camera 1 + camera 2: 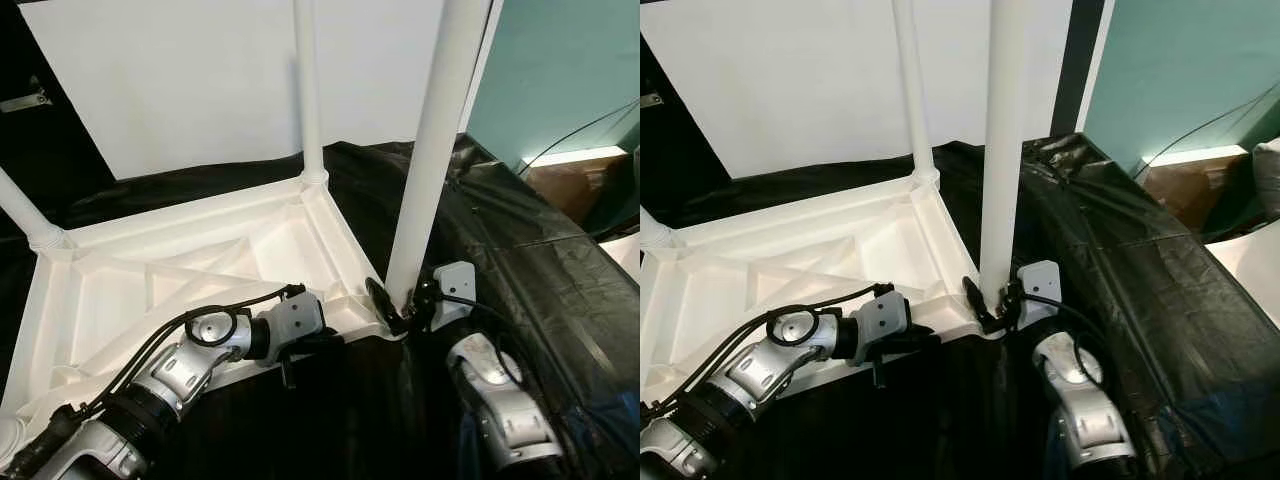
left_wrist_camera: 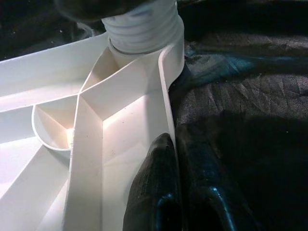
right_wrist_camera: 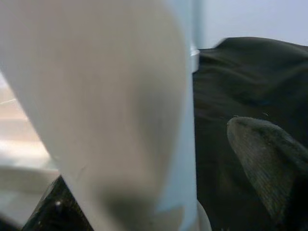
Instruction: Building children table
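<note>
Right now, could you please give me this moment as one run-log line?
table top: upside down on black sheet | right gripper: around near-corner leg base | left gripper: shut on table top's near rim | other legs: upright

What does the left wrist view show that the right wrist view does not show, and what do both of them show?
Left wrist view: the ribbed underside of the white tabletop, the threaded base of a leg in its corner socket, and the left gripper pinching the tabletop's edge wall.

Right wrist view: the near leg, close and blurred, between the right gripper's fingers.

Both: white table parts on black plastic sheet.
</note>
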You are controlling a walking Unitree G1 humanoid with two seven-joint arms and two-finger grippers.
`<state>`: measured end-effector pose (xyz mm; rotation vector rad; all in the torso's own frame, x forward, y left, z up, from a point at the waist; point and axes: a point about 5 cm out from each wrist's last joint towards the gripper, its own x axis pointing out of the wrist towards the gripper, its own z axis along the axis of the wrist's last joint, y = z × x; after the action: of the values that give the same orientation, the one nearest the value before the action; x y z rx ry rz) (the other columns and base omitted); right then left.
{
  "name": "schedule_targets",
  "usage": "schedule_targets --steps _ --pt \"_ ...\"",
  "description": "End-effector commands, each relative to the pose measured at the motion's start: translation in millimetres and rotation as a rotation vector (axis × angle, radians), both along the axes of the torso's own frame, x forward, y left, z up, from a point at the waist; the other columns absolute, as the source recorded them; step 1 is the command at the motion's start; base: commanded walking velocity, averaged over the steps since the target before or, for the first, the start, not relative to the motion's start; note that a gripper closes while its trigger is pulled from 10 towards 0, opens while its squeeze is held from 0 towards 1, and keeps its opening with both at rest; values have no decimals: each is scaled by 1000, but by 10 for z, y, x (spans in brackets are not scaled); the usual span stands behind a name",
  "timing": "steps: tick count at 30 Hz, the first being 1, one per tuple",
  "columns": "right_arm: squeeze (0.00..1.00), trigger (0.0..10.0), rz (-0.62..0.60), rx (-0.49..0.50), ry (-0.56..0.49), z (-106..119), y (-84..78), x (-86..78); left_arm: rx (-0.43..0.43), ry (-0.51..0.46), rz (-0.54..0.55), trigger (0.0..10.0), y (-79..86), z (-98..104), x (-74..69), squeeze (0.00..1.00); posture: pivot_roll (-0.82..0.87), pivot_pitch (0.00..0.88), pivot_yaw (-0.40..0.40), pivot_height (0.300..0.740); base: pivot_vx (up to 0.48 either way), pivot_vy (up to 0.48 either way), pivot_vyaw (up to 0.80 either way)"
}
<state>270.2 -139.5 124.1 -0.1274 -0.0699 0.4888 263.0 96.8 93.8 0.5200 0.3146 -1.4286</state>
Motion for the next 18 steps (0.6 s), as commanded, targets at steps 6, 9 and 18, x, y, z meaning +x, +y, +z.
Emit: schedule_targets --steps 6,9,18 --pt "0 10000 294 -181 115 49 -382 40 235 331 -163 10000 235 -579 -426 0 -53 2 21 740 0 0 0" --pt "0 9843 343 -201 140 59 -416 61 237 330 -159 10000 245 -575 -421 0 -53 2 21 740 0 0 0" --pt "0 0 441 -229 155 134 -508 118 237 329 -152 10000 289 -567 -433 0 -32 0 18 740 0 0 0"
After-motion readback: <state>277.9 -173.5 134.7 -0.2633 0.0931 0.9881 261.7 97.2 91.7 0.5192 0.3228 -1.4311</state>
